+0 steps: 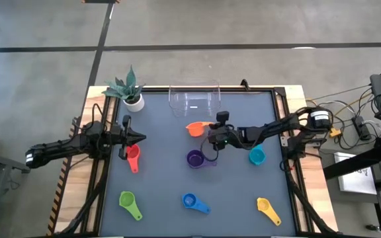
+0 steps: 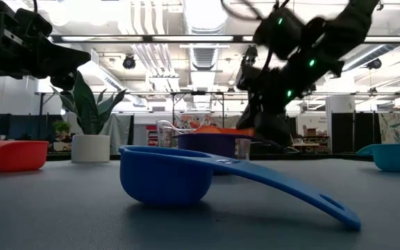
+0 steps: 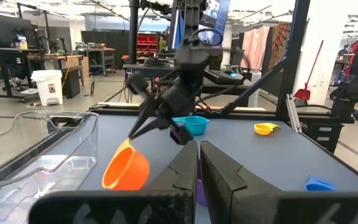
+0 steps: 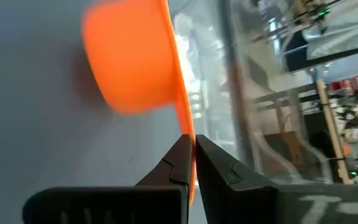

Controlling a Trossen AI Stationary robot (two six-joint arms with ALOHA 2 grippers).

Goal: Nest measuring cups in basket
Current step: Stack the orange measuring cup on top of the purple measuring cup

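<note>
The orange measuring cup (image 1: pixel 195 129) sits just in front of the clear basket (image 1: pixel 194 99), with my right gripper (image 1: pixel 210 126) shut on its handle. The purple cup (image 1: pixel 195 158) rests on the table below it and the teal cup (image 1: pixel 256 156) to the right. Near the left side lies the red cup (image 1: pixel 133 157). The green cup (image 1: pixel 129 203), blue cup (image 1: pixel 194 202) and yellow cup (image 1: pixel 268 209) lie along the near edge. My left gripper (image 1: pixel 139 137) waits shut at the left, above the red cup, touching nothing. My right gripper pinches the orange cup's flat handle (image 4: pixel 188 132) between its two fingers, near the handle's free end. The fingers come from the table's right side, slanting down, along the handle. The cup is tilted, its bowl (image 3: pixel 126 168) below the handle; whether the bowl touches the table I cannot tell.
A small white pot with a plant (image 1: pixel 129 92) stands at the far left corner, beside the basket. The middle of the grey table (image 1: pixel 164 178) between the cups is bare. Cables and equipment lie off the table's right edge.
</note>
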